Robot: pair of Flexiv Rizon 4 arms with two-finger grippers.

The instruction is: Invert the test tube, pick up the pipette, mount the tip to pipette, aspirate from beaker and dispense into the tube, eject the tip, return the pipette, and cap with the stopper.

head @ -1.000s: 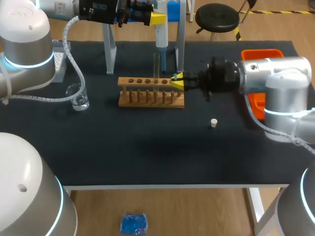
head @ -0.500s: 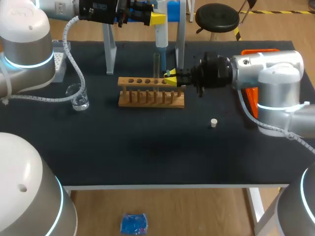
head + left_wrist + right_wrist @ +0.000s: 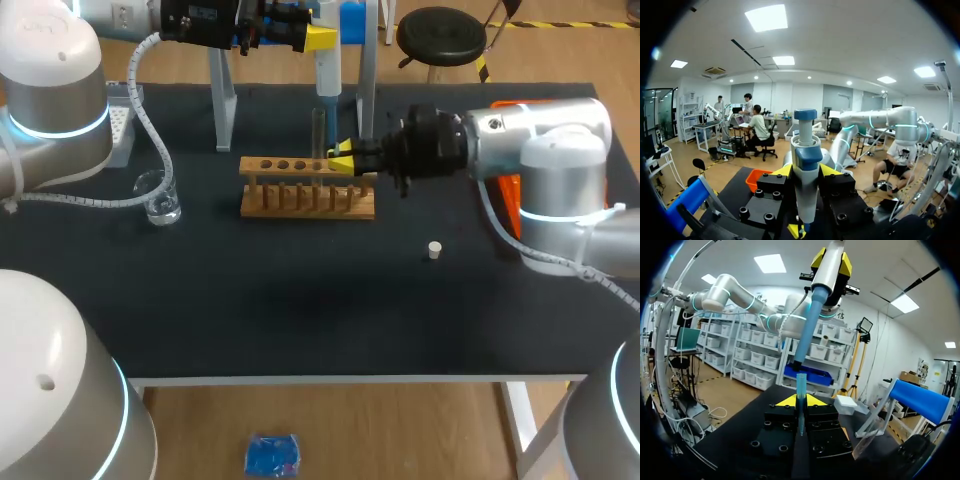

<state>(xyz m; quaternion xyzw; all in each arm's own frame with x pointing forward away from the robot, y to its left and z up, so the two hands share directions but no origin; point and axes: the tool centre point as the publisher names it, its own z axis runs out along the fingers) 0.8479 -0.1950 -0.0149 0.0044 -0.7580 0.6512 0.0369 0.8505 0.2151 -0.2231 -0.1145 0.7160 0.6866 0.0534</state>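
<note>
My left gripper [image 3: 322,40] hangs above the table's back edge, shut on the white and blue pipette [image 3: 327,72]; the pipette [image 3: 805,160] stands upright between its yellow tips. A slim blue shaft [image 3: 318,130] points down from the pipette toward the wooden rack [image 3: 307,190]. My right gripper [image 3: 343,160] lies level over the rack's right end, shut on a thin pipette tip held upright between its fingers. Seen from the right wrist, the pipette's lower end [image 3: 805,335] stops just above the tip's mouth. A small white stopper [image 3: 434,250] lies on the mat, right of the rack.
A glass beaker [image 3: 160,198] stands at the left. A white tip box [image 3: 120,125] sits at the back left, partly behind my left arm. An orange bin [image 3: 530,108] lies behind my right arm. A metal stand's legs [image 3: 222,105] rise behind the rack.
My right gripper has slid left along the rack with the pipette tip, ending under the pipette. The left arm and pipette have kept still.
</note>
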